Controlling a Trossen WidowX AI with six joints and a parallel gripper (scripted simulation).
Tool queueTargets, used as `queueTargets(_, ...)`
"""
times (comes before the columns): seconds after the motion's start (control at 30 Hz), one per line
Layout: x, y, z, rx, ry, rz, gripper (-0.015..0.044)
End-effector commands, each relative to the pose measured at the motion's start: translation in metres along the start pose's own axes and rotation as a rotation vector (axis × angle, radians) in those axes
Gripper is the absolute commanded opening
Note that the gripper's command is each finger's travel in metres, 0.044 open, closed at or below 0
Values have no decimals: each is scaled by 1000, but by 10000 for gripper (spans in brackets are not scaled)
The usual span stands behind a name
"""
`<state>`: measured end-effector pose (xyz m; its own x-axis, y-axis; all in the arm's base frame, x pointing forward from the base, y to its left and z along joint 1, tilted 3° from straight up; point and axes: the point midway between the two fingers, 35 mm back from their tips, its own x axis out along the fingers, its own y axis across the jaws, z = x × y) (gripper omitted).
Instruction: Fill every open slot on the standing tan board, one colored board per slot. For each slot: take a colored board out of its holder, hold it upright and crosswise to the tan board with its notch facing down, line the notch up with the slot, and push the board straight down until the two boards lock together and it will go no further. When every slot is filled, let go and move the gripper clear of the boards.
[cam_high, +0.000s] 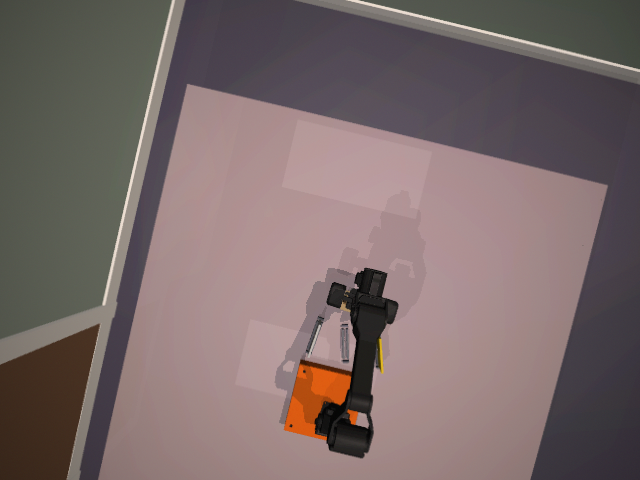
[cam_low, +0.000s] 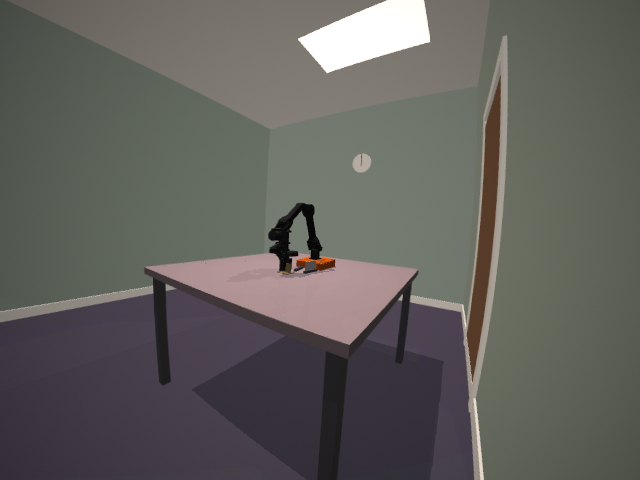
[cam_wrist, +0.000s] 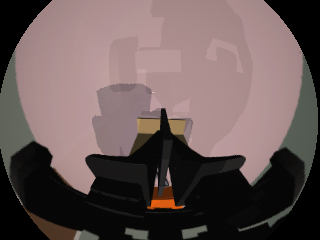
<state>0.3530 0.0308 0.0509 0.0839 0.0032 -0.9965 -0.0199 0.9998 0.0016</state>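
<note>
The tan board (cam_high: 345, 306) (cam_low: 288, 267) (cam_wrist: 175, 126) stands on the table, partly hidden by the arm and fingers. My gripper (cam_low: 282, 268) (cam_wrist: 163, 134) points down right at it, shut on a thin dark board seen edge-on in the wrist view; its notch and lower edge are hidden, so I cannot tell how it sits on the tan board. A grey board (cam_low: 310, 266) (cam_high: 314, 335) stands in the left holder. The middle holder (cam_high: 344, 342) looks to hold a grey board too. A yellow board (cam_high: 381, 356) stands in the right holder, partly under the arm.
The orange base plate (cam_high: 321, 384) (cam_low: 324, 264) (cam_wrist: 166, 204) carries the arm, close behind the holders. The forearm (cam_high: 367, 351) passes above the space between the middle and right holders. The pink table (cam_high: 248, 232) (cam_low: 310, 304) extends around them.
</note>
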Motion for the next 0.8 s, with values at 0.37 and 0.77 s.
queueTargets(0.37,3,0,0,0,1,0,0)
queueTargets(0.77,3,0,0,0,1,0,170)
